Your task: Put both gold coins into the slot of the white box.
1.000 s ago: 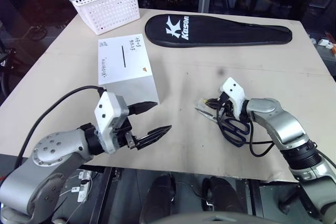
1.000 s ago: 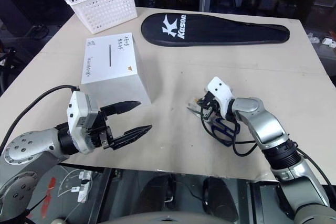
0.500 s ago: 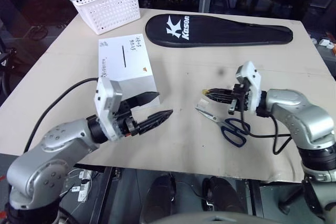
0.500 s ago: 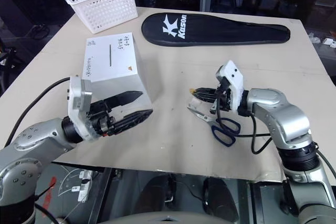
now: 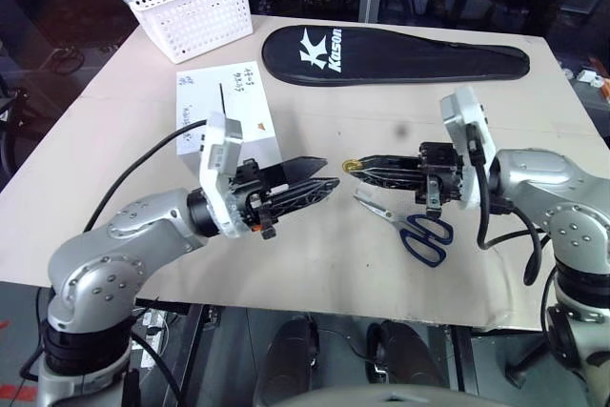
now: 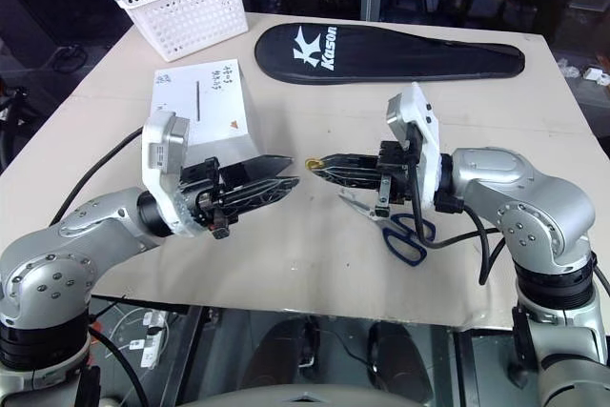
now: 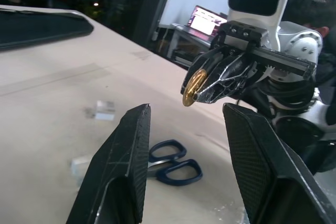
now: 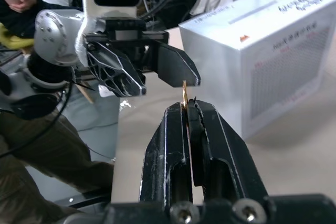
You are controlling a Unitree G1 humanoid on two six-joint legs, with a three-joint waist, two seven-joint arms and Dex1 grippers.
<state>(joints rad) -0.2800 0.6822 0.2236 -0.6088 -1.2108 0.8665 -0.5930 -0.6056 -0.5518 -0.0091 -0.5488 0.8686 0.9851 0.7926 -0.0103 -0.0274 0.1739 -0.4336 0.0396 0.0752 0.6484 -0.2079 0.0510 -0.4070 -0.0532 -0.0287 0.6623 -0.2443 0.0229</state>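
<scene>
Gold coin (image 7: 194, 86) pinched edge-on in our right gripper (image 6: 315, 166), now lifting off the table (image 5: 315, 264); our left gripper (image 5: 327, 175) is narrowing, jaws still parted.

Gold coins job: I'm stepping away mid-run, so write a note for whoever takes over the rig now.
Right gripper: shut on a gold coin, held above the table.
Left gripper: open, facing the right gripper, coin just in front of its fingertips; holds nothing.
White box stands behind the left gripper, slot facing up.
Second coin: can't locate it.
Done: one coin picked up. Left: get both into the slot.
</scene>
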